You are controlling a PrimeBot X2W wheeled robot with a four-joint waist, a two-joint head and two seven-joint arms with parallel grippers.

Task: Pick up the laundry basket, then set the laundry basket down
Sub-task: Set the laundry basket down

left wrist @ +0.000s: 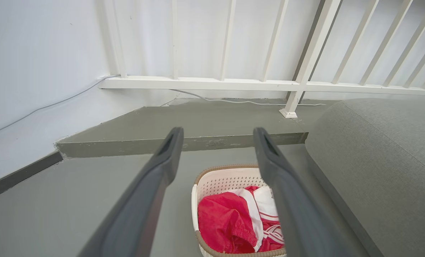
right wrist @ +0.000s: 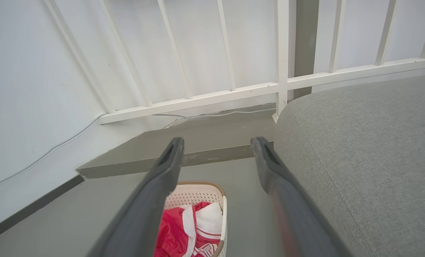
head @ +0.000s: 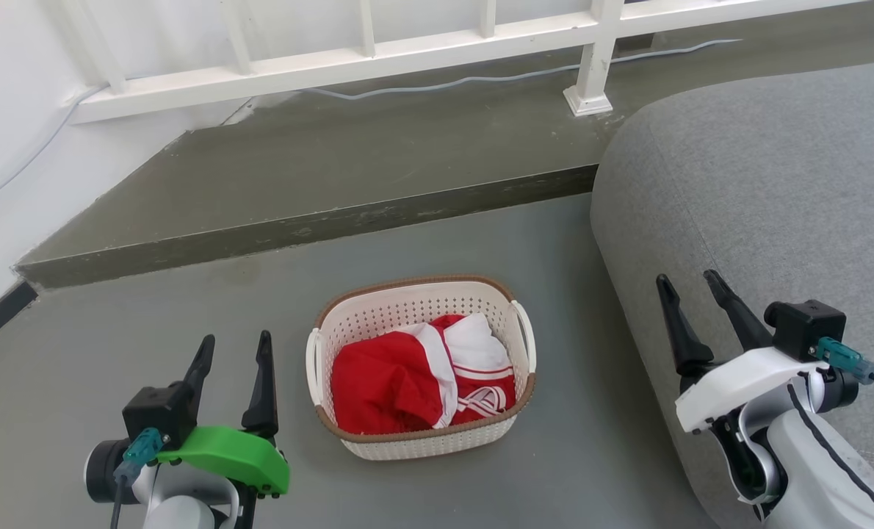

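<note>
The laundry basket rests on the floor, close right of my left end effector, farther left of my right end effector; both released. Its long axis spans them.

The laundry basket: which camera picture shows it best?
The head view: the whole laundry basket sits on the floor, rim, both handles and red-and-white clothes visible. In both wrist views one of the dark fingers covers part of it and the bottom edge cuts it off.
</note>
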